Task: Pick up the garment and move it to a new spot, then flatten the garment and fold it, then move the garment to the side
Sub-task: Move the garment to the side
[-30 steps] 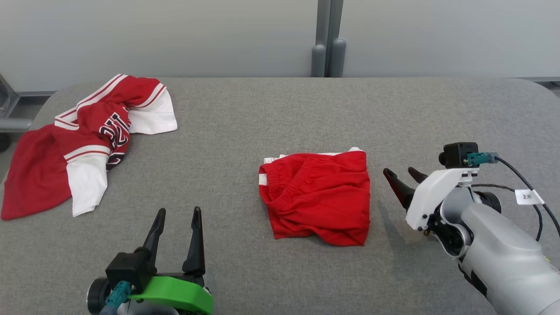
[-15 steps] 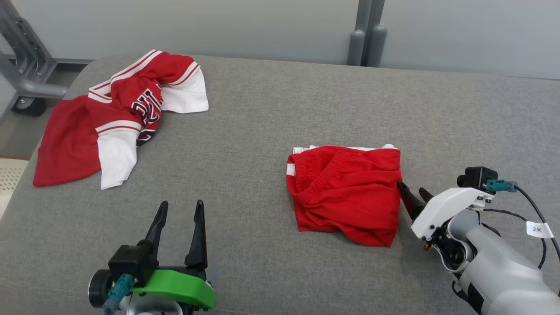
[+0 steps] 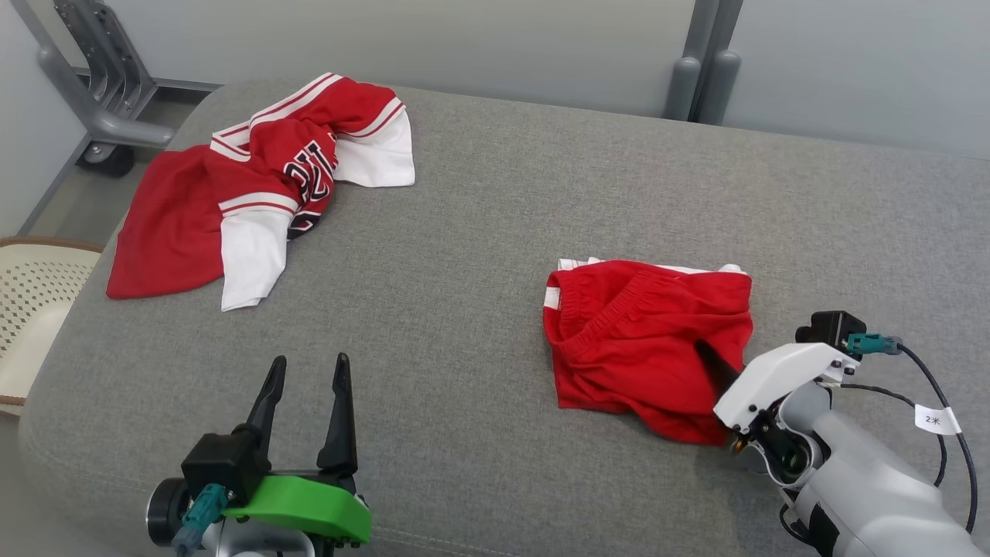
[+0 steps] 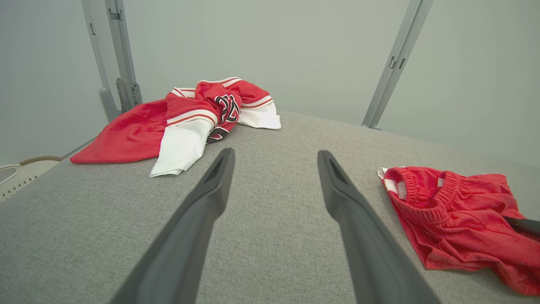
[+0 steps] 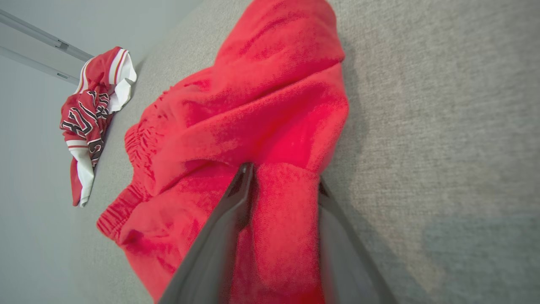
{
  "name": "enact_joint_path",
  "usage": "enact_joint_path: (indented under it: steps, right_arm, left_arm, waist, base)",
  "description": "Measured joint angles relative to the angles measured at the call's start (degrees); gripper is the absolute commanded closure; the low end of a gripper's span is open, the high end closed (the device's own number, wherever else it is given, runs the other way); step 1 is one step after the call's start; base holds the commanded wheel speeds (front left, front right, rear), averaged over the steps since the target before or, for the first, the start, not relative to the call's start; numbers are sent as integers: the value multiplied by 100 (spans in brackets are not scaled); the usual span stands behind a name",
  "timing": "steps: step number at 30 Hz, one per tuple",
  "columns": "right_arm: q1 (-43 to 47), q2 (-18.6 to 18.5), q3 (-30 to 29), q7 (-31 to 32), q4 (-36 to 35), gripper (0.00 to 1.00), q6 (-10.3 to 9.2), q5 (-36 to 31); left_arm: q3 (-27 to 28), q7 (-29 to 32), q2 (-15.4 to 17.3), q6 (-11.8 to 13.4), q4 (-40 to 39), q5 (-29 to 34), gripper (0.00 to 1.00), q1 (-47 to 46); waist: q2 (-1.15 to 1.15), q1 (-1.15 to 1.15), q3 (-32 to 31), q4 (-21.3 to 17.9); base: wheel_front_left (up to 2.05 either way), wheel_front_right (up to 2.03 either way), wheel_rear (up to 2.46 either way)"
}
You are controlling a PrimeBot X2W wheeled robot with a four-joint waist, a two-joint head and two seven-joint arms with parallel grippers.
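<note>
Grey fabric tabletop (image 3: 479, 232) under a pale wall (image 3: 464, 39), and from the head view we have the red shorts (image 3: 642, 340) lying right of centre. They're folded into a rumpled rectangle a touch wider than deep, long axis running across the table. The gathered elastic waistband faces our left, with white trim peeking out along the far edge and at the left corner. Our right gripper (image 3: 715, 363) is in at the near right corner, one dark finger lying on the cloth. A white tag (image 3: 937, 420) hanging beside it reads "2米". Far left sits a crumpled red-and-white jersey (image 3: 255, 186), its dark lettering too twisted to read. Our left gripper (image 3: 309, 362) sits low left, spread wide.

Over to the left wrist view: fingers (image 4: 202, 211) well apart with bare table between them. The shorts lie off to the right, waistband mouth facing left, and the jersey is beyond on the left.

Right wrist view now, and both fingers pinch a raised ridge of red cloth, fabric packed between them.
</note>
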Motion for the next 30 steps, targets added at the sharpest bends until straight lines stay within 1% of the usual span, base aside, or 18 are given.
enact_joint_path:
  steps: [1,8,11,15,30]
  right_arm:
    - [-3,-14,7,-22,15,100,0,-13]
    - [-98,-70,147,-49,99,100,52,-209]
    - [-191,-143,232,-40,120,100,100,-307]
    - [-327,-246,281,-40,156,100,101,-394]
    - [-1090,-1010,380,38,321,100,110,-773]
  left_arm:
    - [9,0,0,0,0,0,0,1]
    - [157,0,-1,0,1,26,0,19]
    - [185,0,-1,0,-14,26,0,24]
    - [243,0,-2,0,-43,26,0,38]
    - [265,-1,-1,0,-299,25,0,48]
  waist:
    - [0,0,-4,-1]
    - [0,0,-35,-100]
    - [0,0,-36,-182]
    - [0,0,-24,-312]
    - [0,0,160,-925]
  base:
    - [0,0,0]
    - [0,0,0]
    - [0,0,0]
    - [0,0,0]
    - [0,0,0]
